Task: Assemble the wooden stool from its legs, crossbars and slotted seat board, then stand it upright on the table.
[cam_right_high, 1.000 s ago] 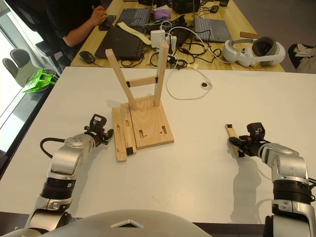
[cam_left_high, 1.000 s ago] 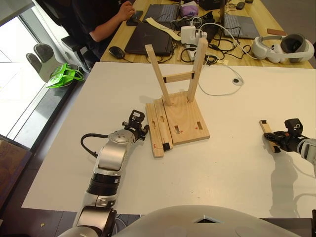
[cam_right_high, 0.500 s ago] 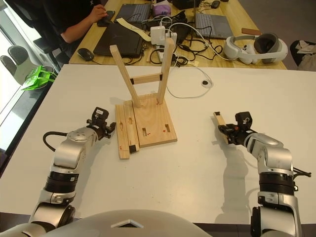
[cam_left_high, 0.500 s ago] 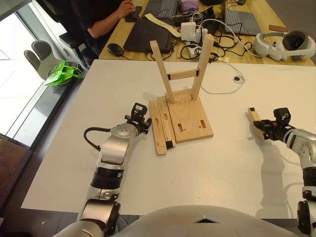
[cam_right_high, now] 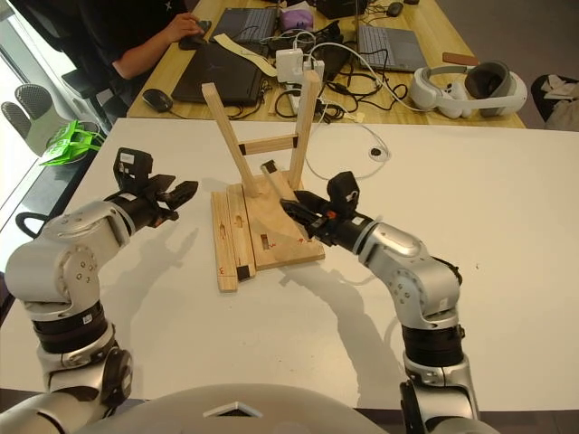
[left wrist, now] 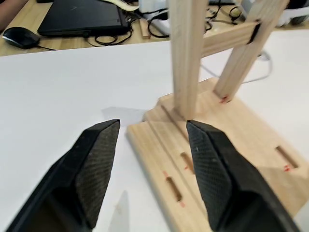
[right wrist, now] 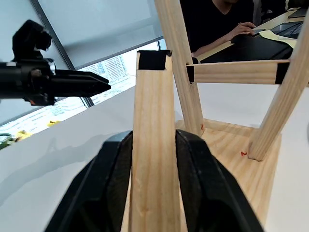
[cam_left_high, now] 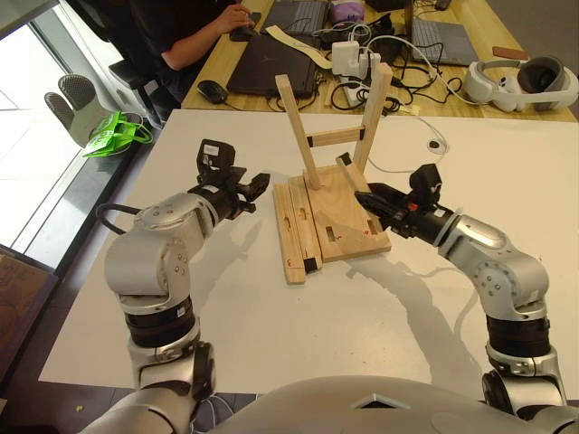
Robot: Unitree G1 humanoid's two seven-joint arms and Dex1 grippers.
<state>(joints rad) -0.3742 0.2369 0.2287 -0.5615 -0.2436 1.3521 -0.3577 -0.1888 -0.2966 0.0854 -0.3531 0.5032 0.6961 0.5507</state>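
Wooden crossbar [cam_left_high: 355, 174], which your right gripper [cam_left_high: 373, 199] is pinching, is hovering over the seat board [cam_left_high: 348, 226] after coming in from afar, while your left gripper [left wrist: 153, 126] is waiting wide open, empty, board just ahead, so fitting is nearing.

White table [cam_left_high: 434, 334]; flat on it, a slotted seat board [cam_left_high: 344, 212], a loose wooden bar [cam_left_high: 286, 237] touching its left edge; toward the far edge, a white cable [cam_left_high: 436, 146].
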